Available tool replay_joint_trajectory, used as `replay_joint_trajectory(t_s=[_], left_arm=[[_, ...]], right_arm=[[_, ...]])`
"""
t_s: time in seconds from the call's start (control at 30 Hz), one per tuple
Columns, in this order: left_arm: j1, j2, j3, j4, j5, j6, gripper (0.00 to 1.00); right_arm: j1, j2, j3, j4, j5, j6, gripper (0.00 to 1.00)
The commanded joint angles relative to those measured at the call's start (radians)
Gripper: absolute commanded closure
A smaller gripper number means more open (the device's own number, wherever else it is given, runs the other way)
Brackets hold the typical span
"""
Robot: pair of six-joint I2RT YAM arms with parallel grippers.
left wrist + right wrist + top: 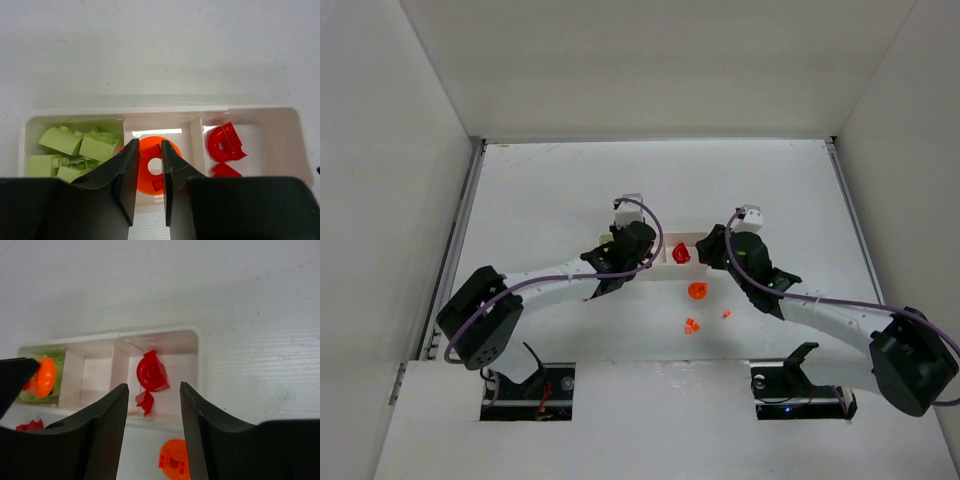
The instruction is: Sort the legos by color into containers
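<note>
Though the arms (pixel 550 280) hide most of the tray (pixel 250 111) from above, the right gripper (pixel 152 387) hangs spread over its red legos (pixel 151 374); the left gripper (pixel 148 145) pinches an orange disc (pixel 149 172) over the middle compartment, beside yellow-green bricks (pixel 75 147).

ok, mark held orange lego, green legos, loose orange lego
held orange lego (pixel 150 146), left wrist, upper face
green legos (pixel 60 141), left wrist, upper-left brick
loose orange lego (pixel 174 457), right wrist, middle

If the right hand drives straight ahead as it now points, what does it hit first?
The right hand would probably meet the red legos in the tray's end compartment first; depth is unclear.
</note>
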Motion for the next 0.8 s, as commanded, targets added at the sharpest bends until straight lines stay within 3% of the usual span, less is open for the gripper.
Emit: replay_joint_trajectory(t_s=[0.0,0.27,0.43,0.63,0.77], left_arm=[[0.001,0.028,0.038,0.034,0.024,0.049,0.85],[-0.011,0.080,0.048,0.045,0.035,0.050,0.84],[0.006,0.111,0.046,0.068,0.039,0.050,0.79],[0.012,0.097,0.044,0.077,0.064,0.053,0.68],[0.020,0.040,0.011,0.079,0.070,0.052,0.62]], right_arm=[[0.072,-0.066,-0.006,0.001,0.038,-0.029,0.48],[0.293,-0.149,-0.043,-0.119,0.147,0.002,0.59],[0.310,-0.054,-0.032,-0.146,0.170,0.025,0.64],[0.310,0.035,-0.009,-0.188,0.222,0.045,0.54],[0.321,0.085,0.005,-0.237,0.282,0.060,0.42]])
